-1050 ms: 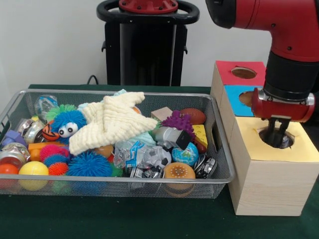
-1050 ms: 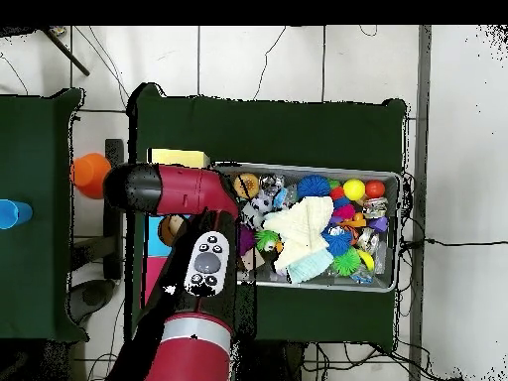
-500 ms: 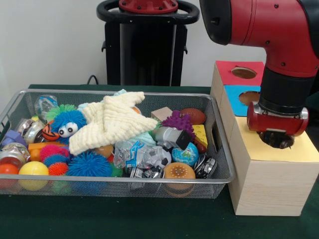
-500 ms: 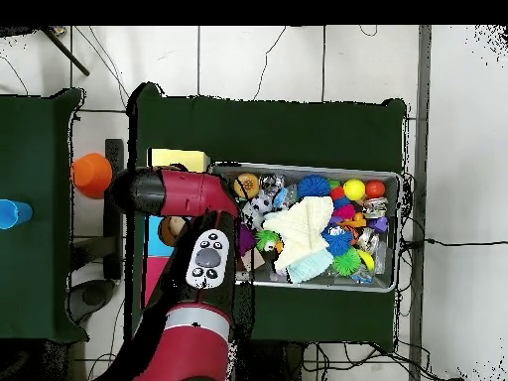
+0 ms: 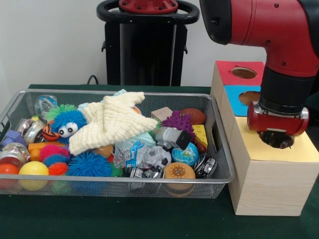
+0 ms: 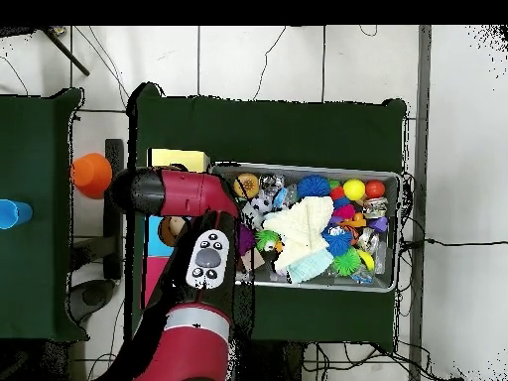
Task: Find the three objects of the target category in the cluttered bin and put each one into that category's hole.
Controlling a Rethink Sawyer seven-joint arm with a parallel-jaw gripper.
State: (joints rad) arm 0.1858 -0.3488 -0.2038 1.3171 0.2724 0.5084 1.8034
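While sunk in the yellow hole (image 5: 277, 141), the tool (image 5: 277, 139) hides.

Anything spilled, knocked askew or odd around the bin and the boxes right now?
Nothing stands out. The toys all sit inside the bin, none on the table, and the boxes stand straight in a row. The gripper is low at the yellow hole.

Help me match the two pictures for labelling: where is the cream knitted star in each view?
Front view: the star lies on top of the toys, left of centre in the wire bin.
Overhead view: the star lies mid-bin, toward the bin's lower wall.
Shared landmark: the yellow ball, at the front view's lower left, shows near the bin's top right overhead.
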